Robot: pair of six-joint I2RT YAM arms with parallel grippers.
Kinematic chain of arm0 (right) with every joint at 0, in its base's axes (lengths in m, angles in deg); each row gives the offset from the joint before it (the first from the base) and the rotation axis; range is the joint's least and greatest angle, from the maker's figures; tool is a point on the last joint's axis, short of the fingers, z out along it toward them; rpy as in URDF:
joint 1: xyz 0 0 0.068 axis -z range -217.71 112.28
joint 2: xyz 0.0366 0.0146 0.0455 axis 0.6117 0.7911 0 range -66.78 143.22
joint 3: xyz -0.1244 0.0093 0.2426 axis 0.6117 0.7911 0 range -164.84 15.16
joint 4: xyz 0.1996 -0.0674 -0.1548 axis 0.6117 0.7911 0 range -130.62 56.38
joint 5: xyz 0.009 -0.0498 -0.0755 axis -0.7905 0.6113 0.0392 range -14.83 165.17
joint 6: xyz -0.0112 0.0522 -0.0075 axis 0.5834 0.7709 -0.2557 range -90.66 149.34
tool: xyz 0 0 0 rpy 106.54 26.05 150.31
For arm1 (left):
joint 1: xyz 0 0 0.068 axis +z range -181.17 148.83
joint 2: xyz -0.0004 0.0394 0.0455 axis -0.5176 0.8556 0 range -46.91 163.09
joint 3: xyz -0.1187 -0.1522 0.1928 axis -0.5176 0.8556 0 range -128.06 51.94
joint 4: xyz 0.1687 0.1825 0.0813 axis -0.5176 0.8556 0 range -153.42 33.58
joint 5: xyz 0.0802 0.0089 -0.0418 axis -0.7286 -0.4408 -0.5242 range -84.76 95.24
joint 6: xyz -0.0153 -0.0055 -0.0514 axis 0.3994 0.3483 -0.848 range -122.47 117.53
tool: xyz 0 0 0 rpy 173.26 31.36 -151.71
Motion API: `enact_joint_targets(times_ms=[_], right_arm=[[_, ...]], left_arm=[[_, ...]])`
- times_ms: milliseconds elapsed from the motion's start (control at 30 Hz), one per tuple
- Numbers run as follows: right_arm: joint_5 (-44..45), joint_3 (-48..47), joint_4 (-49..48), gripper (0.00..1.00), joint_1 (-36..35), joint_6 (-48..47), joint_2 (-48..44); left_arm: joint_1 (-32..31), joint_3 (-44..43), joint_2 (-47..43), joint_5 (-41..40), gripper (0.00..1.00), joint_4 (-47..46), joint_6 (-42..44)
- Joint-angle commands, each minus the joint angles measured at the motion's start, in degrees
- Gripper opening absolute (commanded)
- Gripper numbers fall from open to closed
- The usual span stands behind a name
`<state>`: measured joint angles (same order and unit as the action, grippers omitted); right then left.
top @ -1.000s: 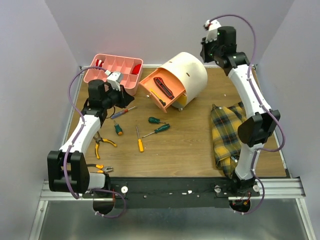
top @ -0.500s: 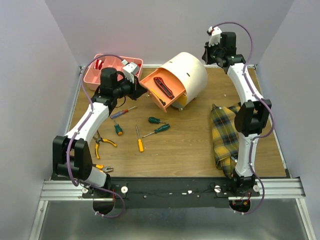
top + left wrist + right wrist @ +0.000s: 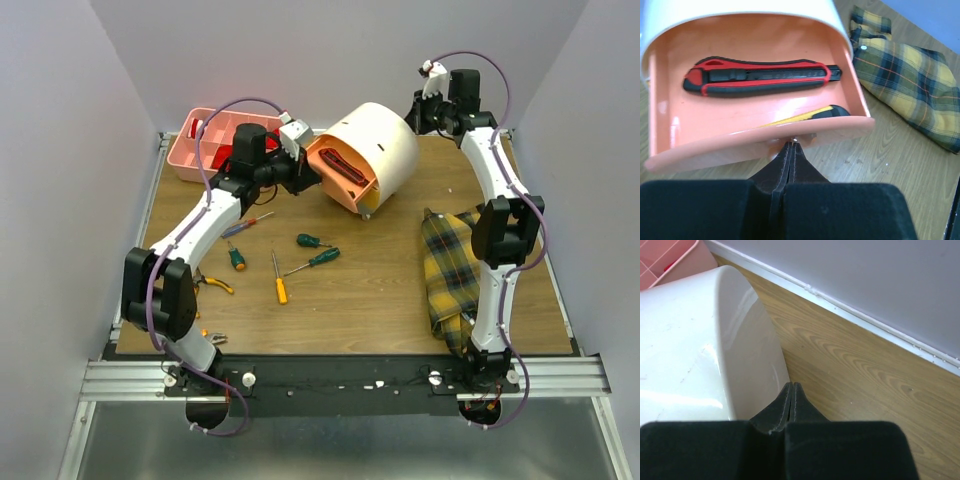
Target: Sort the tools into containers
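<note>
The cream drawer unit [image 3: 380,145] lies at the back centre, its orange drawer [image 3: 343,173] partly out. In the left wrist view the drawer [image 3: 760,145] holds a red-and-black utility knife [image 3: 760,80] and a yellow-and-black tool [image 3: 807,115]. My left gripper [image 3: 310,172] is shut, its tips [image 3: 791,144] touching the drawer's front. My right gripper [image 3: 412,112] is shut, its tips [image 3: 792,386] against the back of the unit [image 3: 700,350]. The pink tray [image 3: 200,152] stands at the back left. Several screwdrivers [image 3: 313,261] and pliers [image 3: 212,285] lie on the table.
A yellow plaid cloth [image 3: 455,265] lies at the right, also in the left wrist view [image 3: 910,90]. A second pair of pliers [image 3: 205,338] lies by the left arm's base. A corner of the pink tray [image 3: 670,255] shows in the right wrist view.
My left gripper swung right from the pink tray to the orange drawer's front, and the drawer slid partly into the unit. My right gripper came down against the unit's back.
</note>
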<state>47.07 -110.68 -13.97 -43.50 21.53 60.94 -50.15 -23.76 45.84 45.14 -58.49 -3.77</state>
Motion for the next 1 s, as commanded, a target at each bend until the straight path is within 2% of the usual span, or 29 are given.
enact_joint_targets(times_ms=[0,300,467,833,933,967], right_arm=[[-6.18,1.30,3.14,0.01,-0.64,1.92,1.48],[-6.18,3.23,3.14,0.01,-0.72,2.45,1.30],[-4.95,3.76,3.05,0.01,-0.72,2.01,0.86],[-1.79,4.82,2.79,0.01,-0.72,1.31,0.42],[3.12,4.99,2.35,0.00,-0.64,0.52,-0.54],[5.31,5.08,2.09,0.01,-0.72,0.61,-1.15]], left_arm=[[-2.28,-1.90,3.31,-0.78,0.00,-1.32,0.43],[-3.34,-5.41,8.85,-7.73,0.07,-6.77,-2.04],[-3.43,-8.05,12.01,-8.26,0.12,-9.76,-5.02],[-4.31,-13.16,16.94,-7.47,0.17,-12.49,-13.02],[-4.22,-11.05,14.93,-8.78,0.28,-10.91,-13.11],[-4.22,-10.26,13.96,-12.61,0.39,-9.25,-13.81]])
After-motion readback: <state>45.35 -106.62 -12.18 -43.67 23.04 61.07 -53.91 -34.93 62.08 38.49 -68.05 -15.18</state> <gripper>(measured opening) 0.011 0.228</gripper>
